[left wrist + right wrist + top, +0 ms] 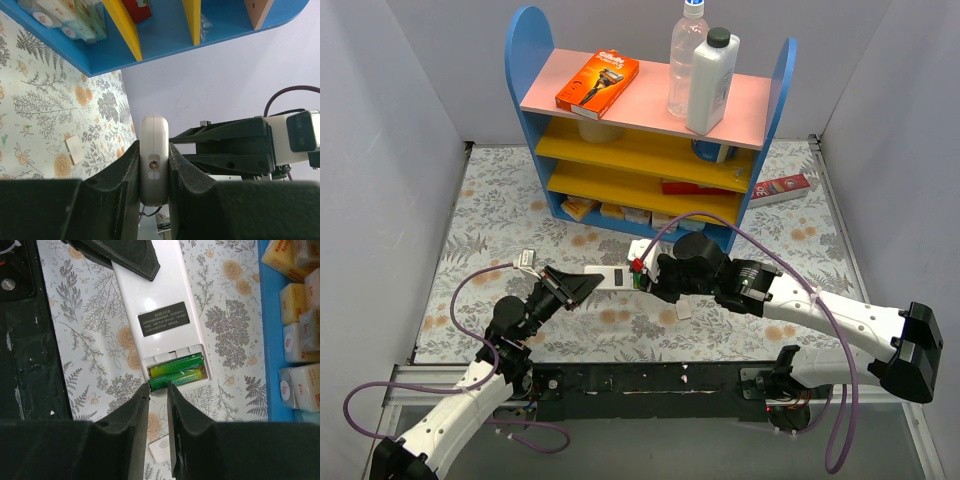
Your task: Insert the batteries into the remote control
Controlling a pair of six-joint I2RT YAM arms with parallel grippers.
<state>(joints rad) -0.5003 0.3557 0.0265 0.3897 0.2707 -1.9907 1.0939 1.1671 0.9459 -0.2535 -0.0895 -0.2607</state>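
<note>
The remote control (162,305) lies back up, above the floral table, with its battery bay uncovered. My left gripper (582,284) is shut on its far end, jaws clamped on its sides, as the left wrist view shows (154,147). One green battery (176,364) sits flat in the bay. A second battery (182,378) lies slanted along the bay's lower edge, its left end sticking out. My right gripper (158,388) hovers at that end, nearly shut with a narrow gap and holding nothing. In the top view the right gripper (642,275) meets the remote (618,278).
A small loose white plastic piece (162,450) lies on the table under my right gripper, also in the top view (683,312). The blue and yellow shelf (650,160) stands close behind, holding boxes and bottles. A red-and-white carton (780,187) lies to its right.
</note>
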